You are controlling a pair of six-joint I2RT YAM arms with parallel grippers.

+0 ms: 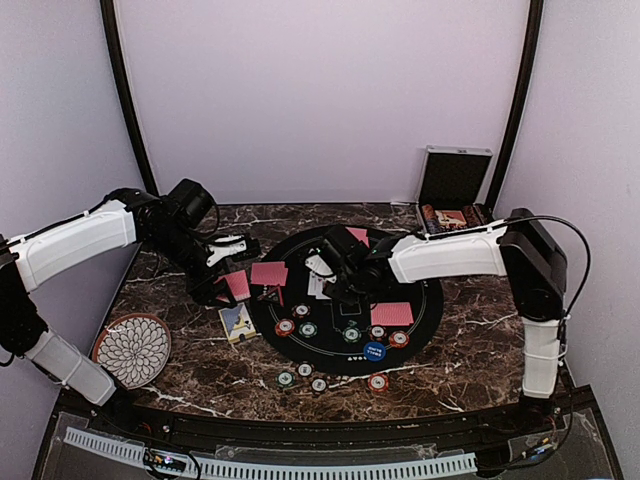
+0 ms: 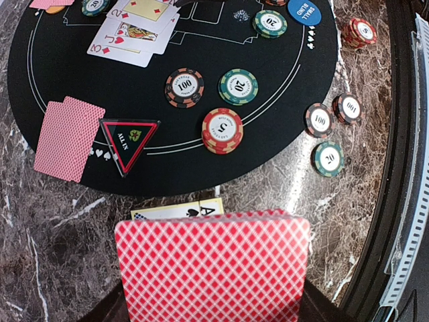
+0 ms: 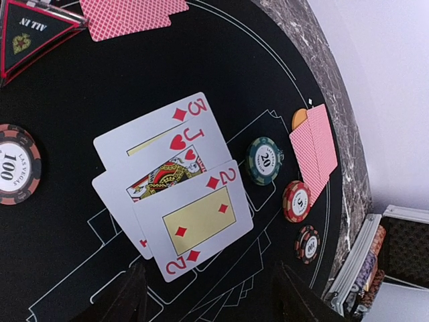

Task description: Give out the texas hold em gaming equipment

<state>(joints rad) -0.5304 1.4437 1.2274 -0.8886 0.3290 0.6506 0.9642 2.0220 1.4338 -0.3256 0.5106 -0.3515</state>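
A: Well, three face-up cards (image 3: 174, 181) are fanned on the black mat (image 1: 330, 358): three of diamonds, jack of hearts, two of diamonds. That reads as the flop.

B: And the right jaws hang directly over them, spread wide, nothing between them.

A: Over on the other side, the left jaws are clamped on the red-backed deck (image 2: 211, 268), held just off the mat's edge above the marble surface (image 1: 470, 350).

B: Hole cards look dealt: one face-down pair (image 2: 67, 137) beside the all-in triangle (image 2: 127, 141), another pair (image 1: 392, 314) on the right of the mat.

A: Chips (image 2: 184, 87) sit in small stacks on the mat and along its rim, and the blue disc (image 1: 375, 351) is at the front.

B: So this is the community-card step, I'd say, with the turn card next.

A: That calls for the right jaws to lift clear of the flop, cross to the deck and pinch off only the top card.

B: One doubt: a card peeks past the deck's edge, perhaps an ace, and the wrist view can't say whether it lies on the surface or belongs to the deck.
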